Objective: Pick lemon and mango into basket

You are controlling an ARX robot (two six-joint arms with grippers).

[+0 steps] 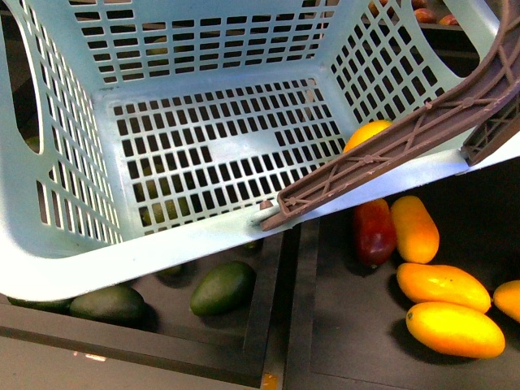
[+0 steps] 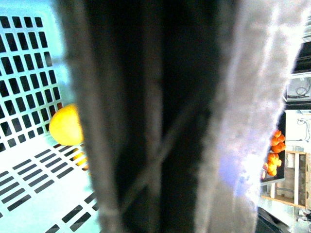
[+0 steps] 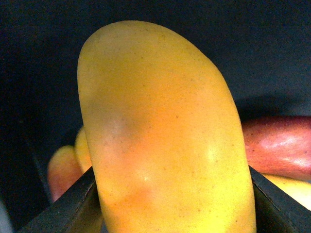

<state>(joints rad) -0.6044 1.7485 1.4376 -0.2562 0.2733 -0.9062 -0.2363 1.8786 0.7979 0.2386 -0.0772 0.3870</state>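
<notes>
The aqua-blue basket (image 1: 162,244) hangs tilted and fills most of the front view. Its brown handle (image 1: 390,146) crosses the right side. The same handle (image 2: 160,121) fills the left wrist view as a blur, and my left gripper is shut on it; its fingers do not show. A roundish yellow lemon (image 1: 366,132) lies inside the basket by the right wall, and it also shows in the left wrist view (image 2: 66,125). My right gripper (image 3: 170,208) is shut on a long yellow-orange mango (image 3: 160,131), held between dark fingers (image 3: 65,208). Neither gripper shows in the front view.
Below the basket, a dark tray at the right holds several mangoes (image 1: 443,284) and a dark red fruit (image 1: 374,231), which also shows in the right wrist view (image 3: 279,145). Dark green fruits (image 1: 222,287) lie in the tray to the left. Tangerines (image 2: 274,150) sit far off.
</notes>
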